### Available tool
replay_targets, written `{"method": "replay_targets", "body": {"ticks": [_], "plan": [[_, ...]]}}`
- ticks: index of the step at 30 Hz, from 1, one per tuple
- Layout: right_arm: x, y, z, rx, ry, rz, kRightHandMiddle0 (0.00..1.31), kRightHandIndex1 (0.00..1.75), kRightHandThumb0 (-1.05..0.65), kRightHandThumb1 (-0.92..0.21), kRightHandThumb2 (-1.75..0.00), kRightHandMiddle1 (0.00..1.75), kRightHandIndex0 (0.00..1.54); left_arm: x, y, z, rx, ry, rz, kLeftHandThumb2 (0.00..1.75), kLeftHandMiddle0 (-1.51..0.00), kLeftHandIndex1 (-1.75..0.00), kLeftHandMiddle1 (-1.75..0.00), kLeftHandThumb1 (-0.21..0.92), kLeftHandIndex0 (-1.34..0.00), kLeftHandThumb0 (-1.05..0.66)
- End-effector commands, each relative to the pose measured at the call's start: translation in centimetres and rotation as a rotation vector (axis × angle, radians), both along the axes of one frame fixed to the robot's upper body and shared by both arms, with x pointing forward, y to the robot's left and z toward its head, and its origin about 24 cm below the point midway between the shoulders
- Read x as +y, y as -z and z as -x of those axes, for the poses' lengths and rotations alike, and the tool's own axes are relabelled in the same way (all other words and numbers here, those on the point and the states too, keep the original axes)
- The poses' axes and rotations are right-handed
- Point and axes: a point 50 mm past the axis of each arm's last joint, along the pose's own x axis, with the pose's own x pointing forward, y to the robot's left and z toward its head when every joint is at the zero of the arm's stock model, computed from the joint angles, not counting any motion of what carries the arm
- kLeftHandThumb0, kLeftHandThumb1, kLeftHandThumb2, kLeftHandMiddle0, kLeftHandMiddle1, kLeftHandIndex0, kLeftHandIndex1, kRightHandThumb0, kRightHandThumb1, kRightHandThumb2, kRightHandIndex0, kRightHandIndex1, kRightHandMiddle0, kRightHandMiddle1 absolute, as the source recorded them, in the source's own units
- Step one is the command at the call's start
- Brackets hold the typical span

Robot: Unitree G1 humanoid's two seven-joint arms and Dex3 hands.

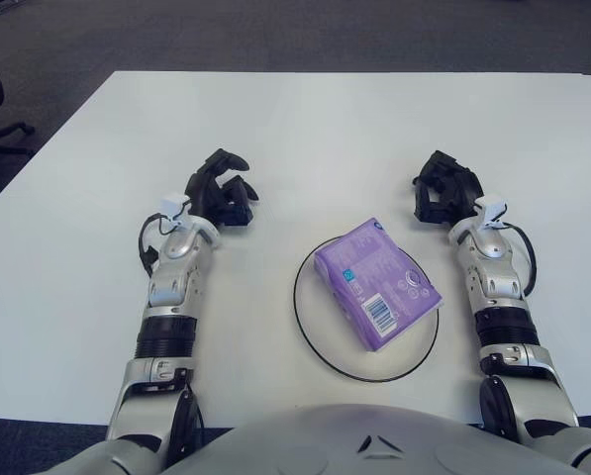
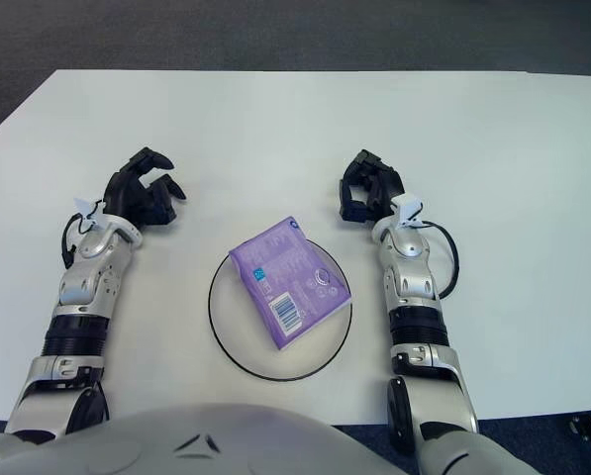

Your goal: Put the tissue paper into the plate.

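One purple pack of tissue paper (image 1: 377,283) lies flat inside the plate (image 1: 313,338), a white dish with a dark rim, nearest to me on the white tabletop (image 1: 305,129); the barcode end points toward me. Beyond the plate and well to its left I see the left robot hand (image 1: 219,188), fingers curled loosely inward and holding nothing. On the far right side of the plate sits the right robot hand (image 1: 442,188), its fingers also curled in with nothing between them. Neither touches the pack or the plate.
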Motion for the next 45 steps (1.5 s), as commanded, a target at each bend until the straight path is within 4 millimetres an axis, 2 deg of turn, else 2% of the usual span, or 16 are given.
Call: {"method": "replay_targets", "body": {"ticks": [1, 20, 45], "plan": [[0.9, 5.6, 3.0, 0.172, 0.03, -0.106, 0.65, 1.75, -0.5, -0.28, -1.37, 1.75, 1.32, -0.5, 3.9, 2.0, 0.157, -0.018, 0.031, 1.74, -0.89, -1.74, -1.75, -0.06, -0.67, -0.01], [0.8, 5.5, 3.0, 0.102, 0.048, -0.135, 0.61, 1.75, -0.48, -0.32, -1.31, 1.75, 1.34, -0.2, 4.9, 2.7, 0.181, -0.02, 0.001, 1.75, -0.9, -1.7, -1.75, -0.07, -0.7, -0.01], [0.5, 5.4, 3.2, 0.1, 0.061, -0.123, 0.59, 1.75, -0.47, -0.34, -1.29, 1.75, 1.33, 0.2, 5.2, 3.2, 0.182, -0.062, 0.001, 1.75, -0.9, -1.7, -1.75, -0.07, -0.7, -0.01]]}}
